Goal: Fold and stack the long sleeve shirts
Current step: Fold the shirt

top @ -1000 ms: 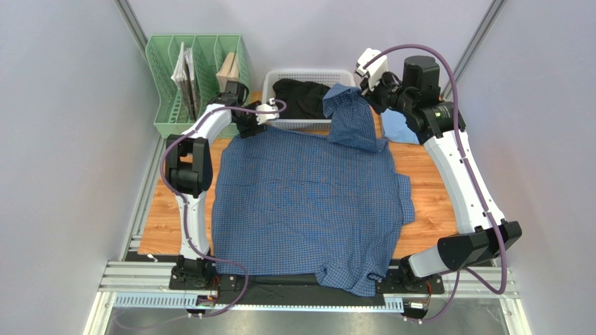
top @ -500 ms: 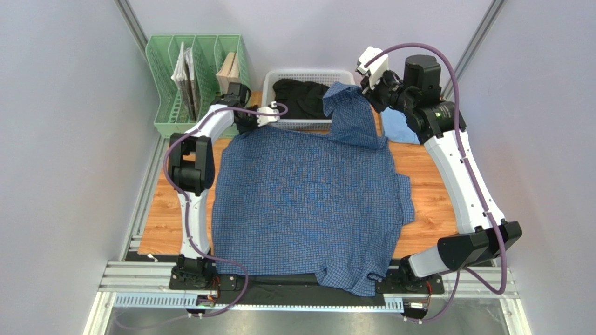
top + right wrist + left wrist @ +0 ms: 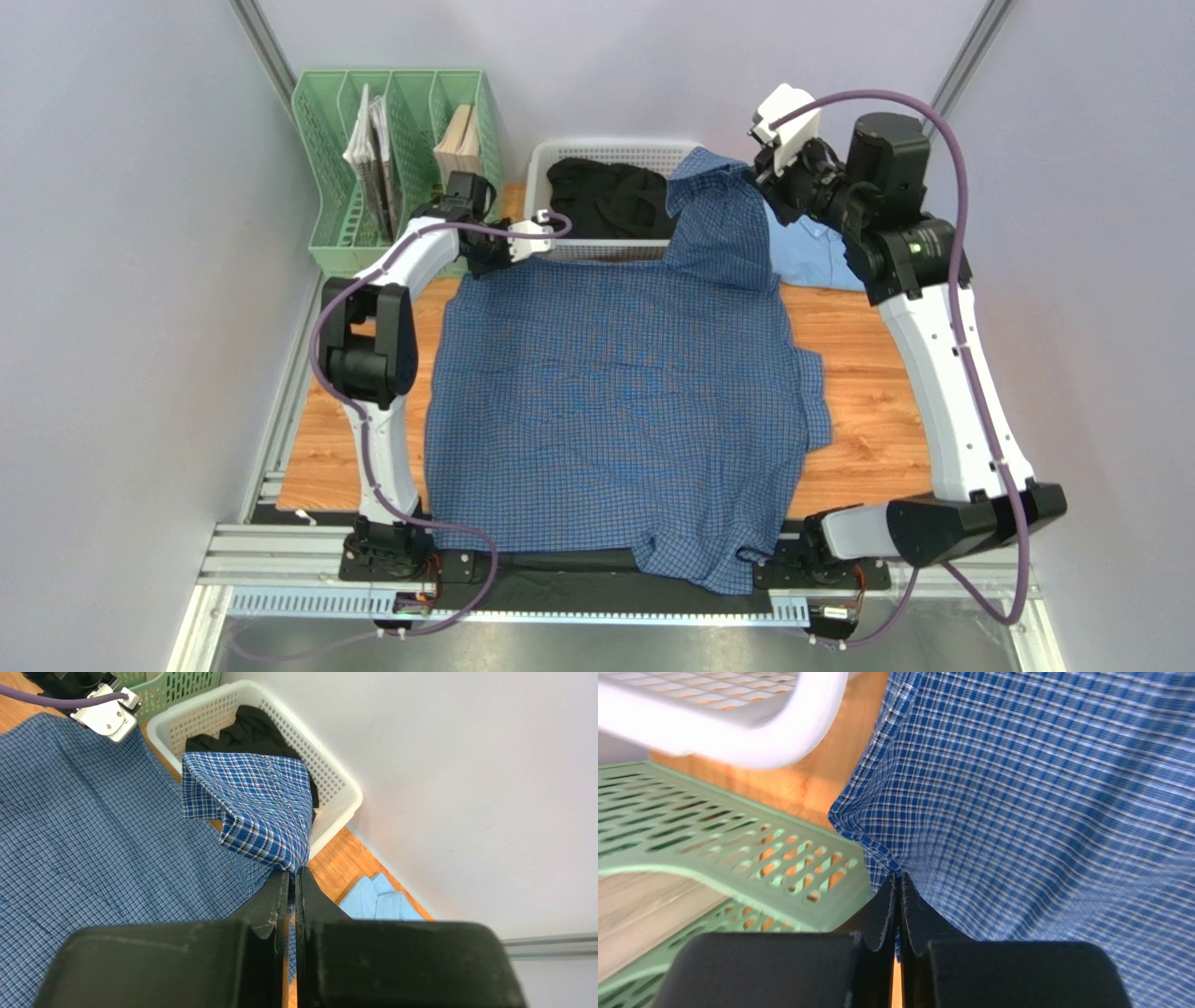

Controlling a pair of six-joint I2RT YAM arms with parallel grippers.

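Your left gripper [image 3: 898,885], left of white plastic basket [image 3: 617,144], and right gripper [image 3: 295,875], right of it, both clamp dark blue checked cloth shirt [image 3: 617,392].

Overhead looks down; close wrist views share checked shirt [image 3: 617,406].

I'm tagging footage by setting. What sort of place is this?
Probably a robot lab test cell, not a home: plain grey panel walls close around a wooden table, and white robot arms are bolted to an aluminium rail frame at its near edge.
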